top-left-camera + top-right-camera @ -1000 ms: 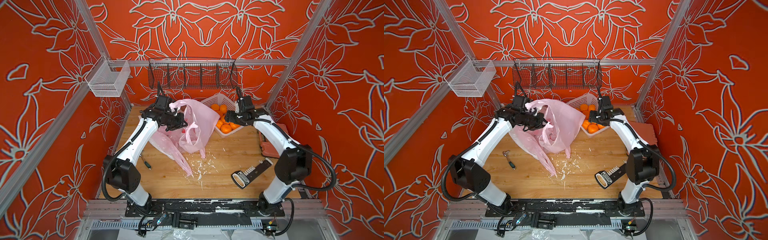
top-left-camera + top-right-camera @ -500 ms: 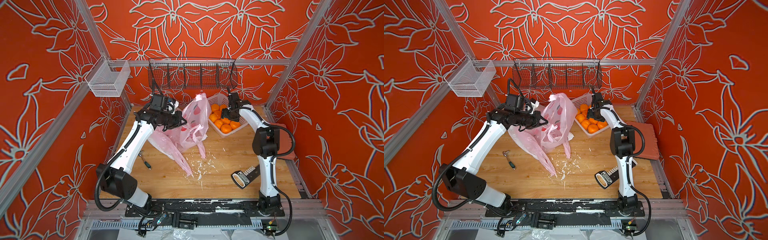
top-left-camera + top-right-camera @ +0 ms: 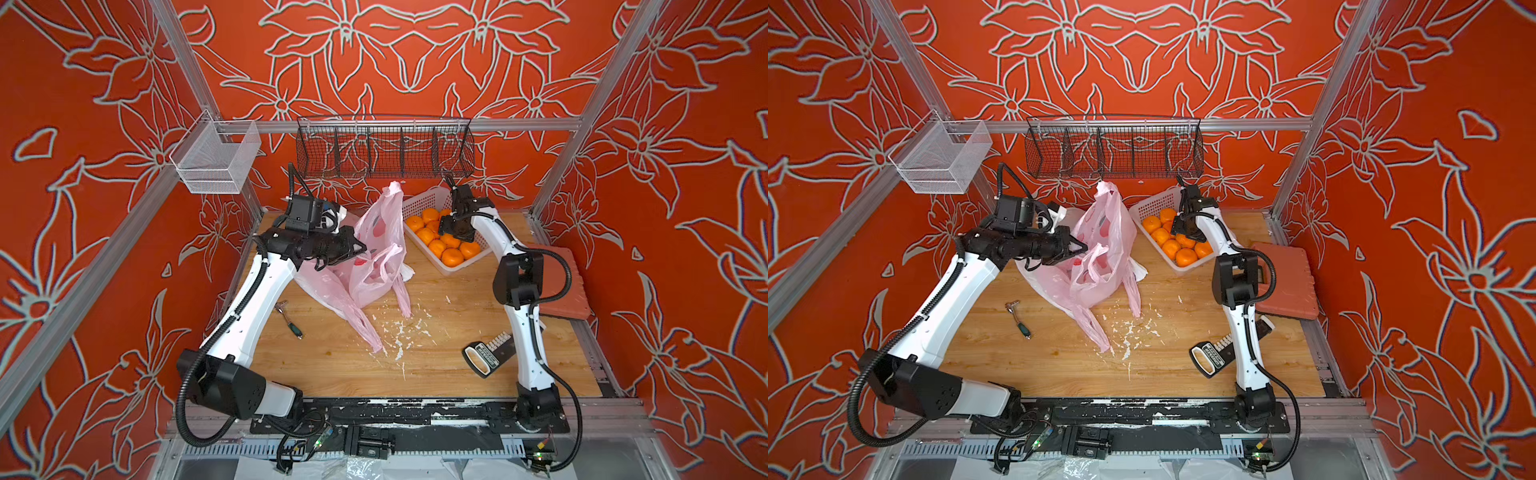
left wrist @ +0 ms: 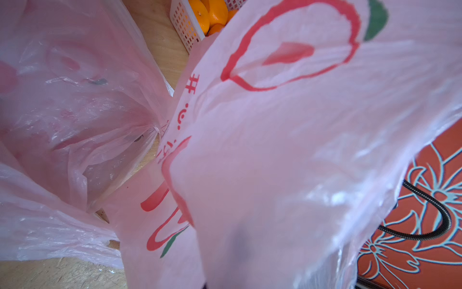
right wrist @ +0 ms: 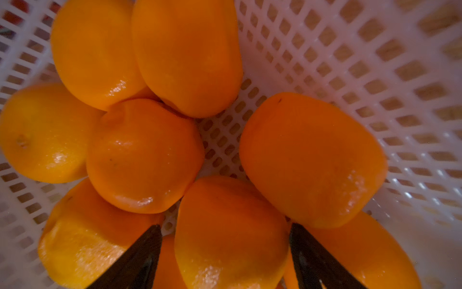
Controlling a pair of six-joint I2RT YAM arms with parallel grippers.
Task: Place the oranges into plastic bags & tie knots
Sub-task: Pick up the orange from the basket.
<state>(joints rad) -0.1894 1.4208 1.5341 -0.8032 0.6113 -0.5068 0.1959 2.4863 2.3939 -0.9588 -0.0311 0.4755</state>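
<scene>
Holding up the pink bag (image 3: 384,232), the left gripper (image 3: 360,249) has its fingers pinched shut on it. The right gripper (image 5: 225,225) hangs over the oranges (image 5: 145,155) in the basket (image 5: 350,75), fingers apart.

Pink bag (image 3: 1105,226) at left claw (image 3: 1080,250); right claw (image 3: 1185,237) over oranges (image 3: 1172,249)
</scene>
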